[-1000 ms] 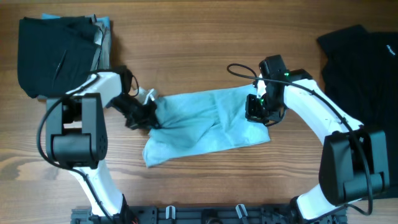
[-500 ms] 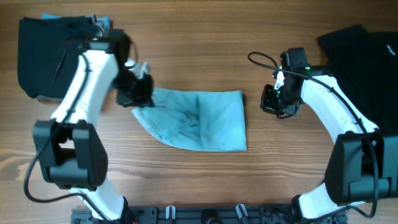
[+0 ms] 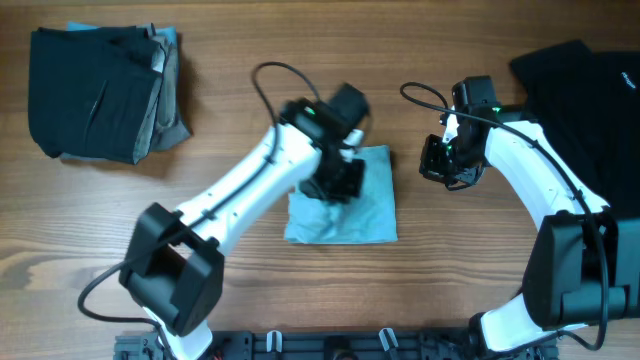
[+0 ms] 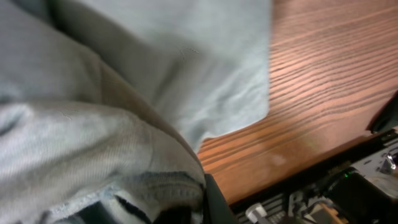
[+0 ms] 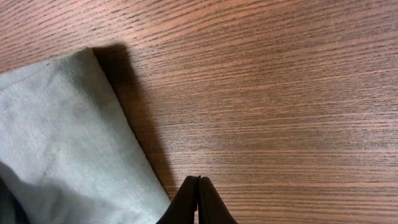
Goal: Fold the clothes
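Note:
The pale light-blue T-shirt (image 3: pixel 345 212) lies folded into a small rectangle at the table's middle. My left gripper (image 3: pixel 338 180) is over its upper left part, shut on a fold of the blue fabric, which covers the left part of the left wrist view (image 4: pixel 124 93). My right gripper (image 3: pixel 443 172) is shut and empty just right of the shirt, above bare wood. The shirt's right edge shows in the right wrist view (image 5: pixel 62 137), left of the closed fingers (image 5: pixel 199 186). A black T-shirt (image 3: pixel 585 100) lies spread at the far right.
A stack of folded dark clothes (image 3: pixel 95 92) sits at the back left corner. A black rail (image 3: pixel 330 345) runs along the table's front edge. Bare wood (image 3: pixel 480 270) lies between the blue shirt and the black one.
My left gripper has carried the shirt's left side rightward over the rest, folding it into a smaller rectangle. My right gripper let go earlier, moved right, and now stays still.

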Robot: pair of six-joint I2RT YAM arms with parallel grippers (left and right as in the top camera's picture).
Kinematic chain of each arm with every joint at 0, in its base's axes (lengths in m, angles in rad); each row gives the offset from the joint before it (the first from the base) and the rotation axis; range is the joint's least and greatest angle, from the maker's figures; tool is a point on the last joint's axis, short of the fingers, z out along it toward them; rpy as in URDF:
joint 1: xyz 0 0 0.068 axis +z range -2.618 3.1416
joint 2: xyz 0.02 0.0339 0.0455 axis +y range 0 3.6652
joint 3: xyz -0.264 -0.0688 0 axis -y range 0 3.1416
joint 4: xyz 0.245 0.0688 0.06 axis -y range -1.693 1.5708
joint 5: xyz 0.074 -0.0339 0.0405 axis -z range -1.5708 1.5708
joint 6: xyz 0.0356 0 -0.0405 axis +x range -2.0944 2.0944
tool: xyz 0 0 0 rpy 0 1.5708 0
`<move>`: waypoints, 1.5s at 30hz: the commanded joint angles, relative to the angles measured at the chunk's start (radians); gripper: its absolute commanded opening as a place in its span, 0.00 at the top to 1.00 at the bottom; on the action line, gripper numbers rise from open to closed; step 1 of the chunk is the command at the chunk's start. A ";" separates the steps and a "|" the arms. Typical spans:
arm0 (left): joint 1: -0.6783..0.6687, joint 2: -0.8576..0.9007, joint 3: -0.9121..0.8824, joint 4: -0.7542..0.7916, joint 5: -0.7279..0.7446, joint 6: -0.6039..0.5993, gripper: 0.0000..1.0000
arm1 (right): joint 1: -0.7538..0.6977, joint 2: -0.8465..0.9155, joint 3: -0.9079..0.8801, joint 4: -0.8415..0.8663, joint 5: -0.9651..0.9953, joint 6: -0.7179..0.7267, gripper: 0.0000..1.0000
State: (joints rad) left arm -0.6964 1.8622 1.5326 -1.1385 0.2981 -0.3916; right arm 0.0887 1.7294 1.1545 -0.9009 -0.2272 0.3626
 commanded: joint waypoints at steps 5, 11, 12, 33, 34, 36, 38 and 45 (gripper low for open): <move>-0.119 0.009 0.003 0.163 -0.162 -0.097 0.96 | -0.003 -0.022 0.020 -0.001 0.013 0.003 0.96; -0.126 0.063 0.003 0.255 -0.169 -0.111 0.90 | -0.003 -0.022 0.020 -0.008 0.013 0.003 0.96; -0.126 0.066 0.003 0.261 -0.169 -0.111 0.74 | -0.003 -0.022 0.020 -0.010 0.013 0.003 0.96; 0.134 -0.079 0.069 0.019 -0.163 0.016 0.96 | 0.032 -0.023 0.020 0.025 -0.146 -0.203 0.88; 0.143 -0.076 0.058 0.021 -0.167 0.032 0.96 | 0.030 -0.023 0.020 0.028 -0.126 -0.174 0.89; 0.160 -0.061 0.015 0.042 -0.166 0.075 0.96 | 0.010 -0.023 0.020 0.032 -0.055 -0.066 0.93; 0.167 -0.041 -0.028 0.065 -0.169 0.106 0.96 | -0.026 -0.023 0.020 0.045 -0.059 -0.037 0.93; 0.183 0.039 -0.195 0.265 -0.177 0.127 0.96 | -0.106 -0.023 0.020 0.047 -0.119 -0.046 0.92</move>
State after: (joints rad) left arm -0.5240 1.8526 1.4097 -0.9344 0.1417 -0.3103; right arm 0.0067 1.7294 1.1549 -0.8509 -0.3241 0.2947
